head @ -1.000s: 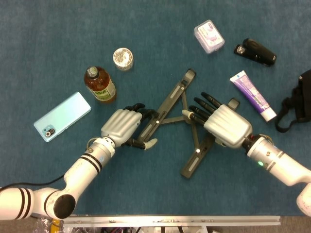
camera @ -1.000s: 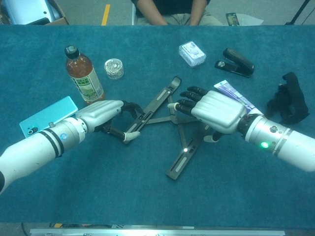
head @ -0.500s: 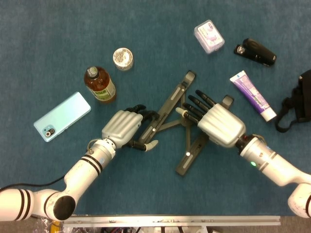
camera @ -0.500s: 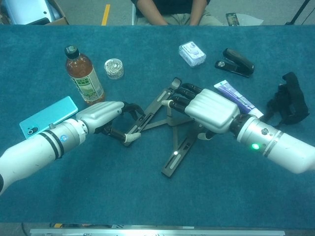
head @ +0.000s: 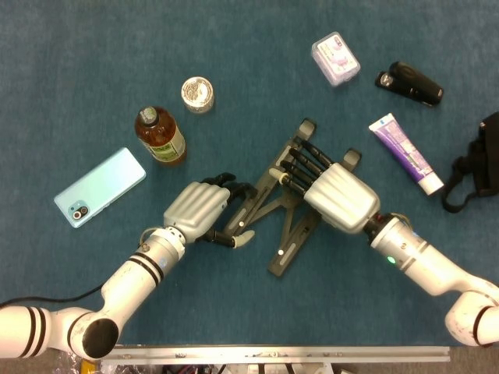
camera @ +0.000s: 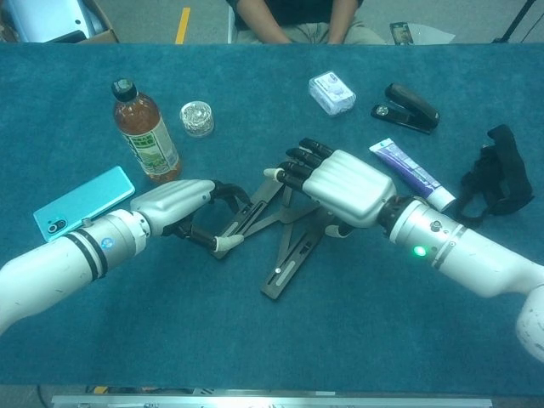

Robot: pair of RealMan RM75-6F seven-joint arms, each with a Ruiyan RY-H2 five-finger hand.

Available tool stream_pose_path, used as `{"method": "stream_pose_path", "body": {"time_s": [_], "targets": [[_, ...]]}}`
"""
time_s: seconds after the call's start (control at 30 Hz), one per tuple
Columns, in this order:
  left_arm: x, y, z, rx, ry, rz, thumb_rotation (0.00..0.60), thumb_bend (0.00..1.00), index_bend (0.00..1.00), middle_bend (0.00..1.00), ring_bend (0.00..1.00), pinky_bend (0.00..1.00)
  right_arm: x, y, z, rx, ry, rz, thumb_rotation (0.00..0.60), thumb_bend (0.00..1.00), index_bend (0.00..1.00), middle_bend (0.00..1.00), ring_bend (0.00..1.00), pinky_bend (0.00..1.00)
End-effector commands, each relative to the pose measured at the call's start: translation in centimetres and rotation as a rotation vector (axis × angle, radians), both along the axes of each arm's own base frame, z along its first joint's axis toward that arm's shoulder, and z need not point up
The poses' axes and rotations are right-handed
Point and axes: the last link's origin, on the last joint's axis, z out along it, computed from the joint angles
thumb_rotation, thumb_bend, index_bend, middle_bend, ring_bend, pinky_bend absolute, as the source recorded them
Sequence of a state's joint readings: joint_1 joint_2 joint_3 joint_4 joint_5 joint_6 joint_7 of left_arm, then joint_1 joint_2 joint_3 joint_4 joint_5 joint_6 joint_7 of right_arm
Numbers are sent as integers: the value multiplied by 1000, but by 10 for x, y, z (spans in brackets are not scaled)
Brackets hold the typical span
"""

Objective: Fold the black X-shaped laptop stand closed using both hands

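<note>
The black X-shaped laptop stand (head: 284, 245) (camera: 285, 268) lies flat on the blue table, its two bars at a narrow angle. My left hand (head: 196, 210) (camera: 174, 204) curls its fingers around the lower end of the left bar and grips it. My right hand (head: 337, 196) (camera: 344, 187) lies palm down over the right bar. Its fingers stretch out across the upper part of the stand and press on it. The palm hides part of the right bar.
A tea bottle (head: 160, 136) and a turquoise phone (head: 100, 187) stand left of the stand, with a small round jar (head: 198, 94) behind them. A clear box (head: 335, 58), a stapler (head: 409, 83), a purple tube (head: 405, 152) and a black strap (head: 479, 167) lie to the right.
My right hand has slid left with the right bar under it, bringing that bar close to the left one. The X has narrowed. The left hand has kept its hold, nearly still.
</note>
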State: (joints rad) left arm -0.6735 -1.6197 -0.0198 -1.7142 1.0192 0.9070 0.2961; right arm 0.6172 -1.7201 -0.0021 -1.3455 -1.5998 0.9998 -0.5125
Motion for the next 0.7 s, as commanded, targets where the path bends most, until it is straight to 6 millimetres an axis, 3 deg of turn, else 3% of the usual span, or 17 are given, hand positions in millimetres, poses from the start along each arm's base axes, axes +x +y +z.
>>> {"method": "stream_pose_path", "body": {"time_s": [0.03, 0.7], "targets": [[0, -1, 0, -3, -2, -1, 341, 276, 177, 262, 90, 188, 2, -1, -3, -5, -3, 1, 600, 103, 0, 141, 0, 49], [1, -10, 1, -33, -6, -12, 341, 276, 172, 262, 90, 188, 26, -7, -24, -21, -27, 1, 600, 104, 0, 141, 0, 49]]}}
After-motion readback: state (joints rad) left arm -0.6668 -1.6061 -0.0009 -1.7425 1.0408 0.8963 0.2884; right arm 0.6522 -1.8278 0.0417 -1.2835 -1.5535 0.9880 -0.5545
